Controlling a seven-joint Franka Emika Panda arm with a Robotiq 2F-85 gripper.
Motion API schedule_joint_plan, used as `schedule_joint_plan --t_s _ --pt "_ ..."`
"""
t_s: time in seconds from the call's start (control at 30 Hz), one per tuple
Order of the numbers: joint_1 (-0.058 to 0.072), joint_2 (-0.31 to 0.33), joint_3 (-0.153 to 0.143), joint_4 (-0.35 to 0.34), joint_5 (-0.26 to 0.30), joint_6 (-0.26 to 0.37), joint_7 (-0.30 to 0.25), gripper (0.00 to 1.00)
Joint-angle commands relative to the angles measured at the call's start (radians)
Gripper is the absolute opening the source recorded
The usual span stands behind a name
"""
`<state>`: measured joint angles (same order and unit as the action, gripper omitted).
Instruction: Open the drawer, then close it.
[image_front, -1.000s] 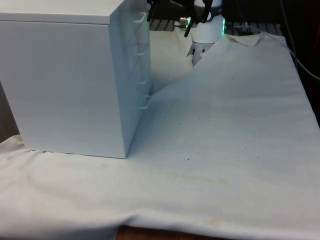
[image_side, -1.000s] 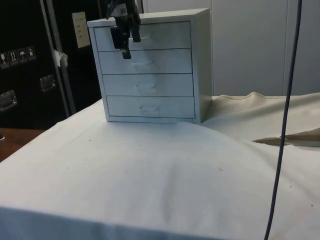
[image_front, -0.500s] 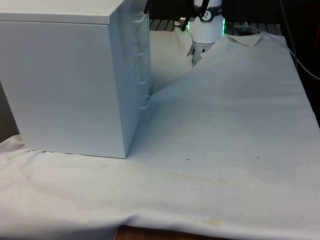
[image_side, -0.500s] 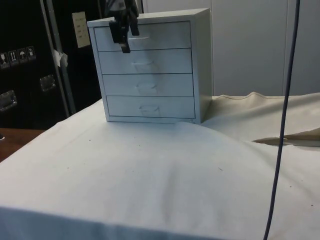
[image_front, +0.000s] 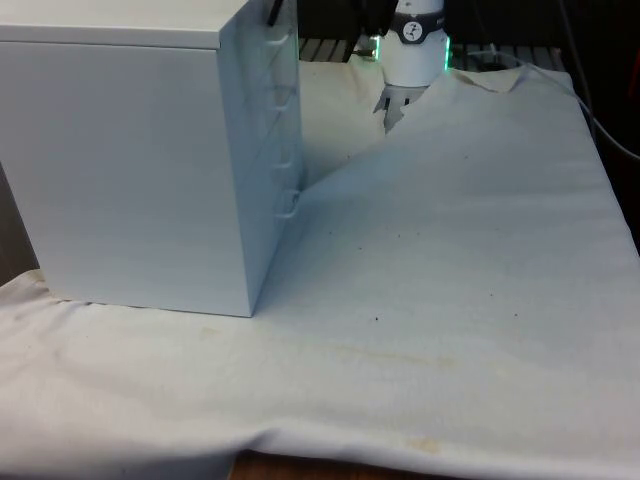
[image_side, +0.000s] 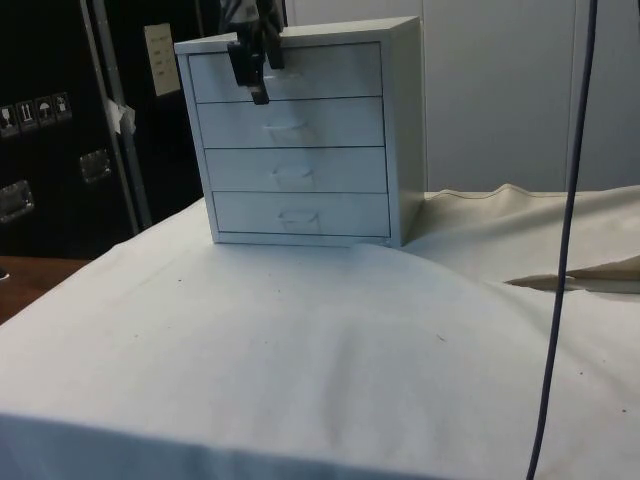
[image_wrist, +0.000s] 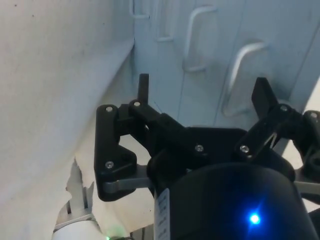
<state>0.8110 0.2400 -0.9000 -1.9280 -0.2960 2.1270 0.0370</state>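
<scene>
A white chest of drawers (image_side: 300, 135) stands on the table (image_front: 450, 280), which is draped in a white cloth (image_side: 300, 340); in the front view the chest occupies the front view's left and turns its plain side to the camera, the drawer fronts showing edge-on along its far corner. The side view presents four stacked drawers, each with a small white handle, all fronts lying flush with the cabinet frame. The top drawer (image_side: 290, 72) is level with the black tool (image_side: 255, 78), which hangs in front of its left half, close to the drawer face and just beside the top drawer's handle (image_wrist: 240, 75). In the wrist view the two fingers (image_wrist: 143, 90) stand spread apart, with nothing between them; the looped handle lies in line with the gap between the fingertips, and whether either finger touches it cannot be told. Further handles of the lower drawers (image_wrist: 197, 37) recede in a row along the chest's face. In the front view a small dark part of the tool (image_front: 273, 12) shows at the chest's upper far corner. A dark cable (image_side: 560, 250) hangs down at the right of the side view, well apart from the chest.
</scene>
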Motion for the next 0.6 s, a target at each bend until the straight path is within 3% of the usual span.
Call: schedule_joint_plan --t_s 0.0,0.17,0.2,0.27,0.57 --pt "-0.003 0.003 0.002 -0.007 0.002 0.015 -0.003 1.0" --pt "-0.008 0.013 0.001 -0.02 0.008 0.032 -0.005 1.0" --pt "-0.001 0.011 0.0 -0.011 0.001 0.016 0.003 1.0" --pt "-0.008 0.013 0.001 -0.02 0.007 0.031 -0.004 1.0" --pt "0.001 0.013 0.005 -0.015 0.004 0.02 0.008 1.0"
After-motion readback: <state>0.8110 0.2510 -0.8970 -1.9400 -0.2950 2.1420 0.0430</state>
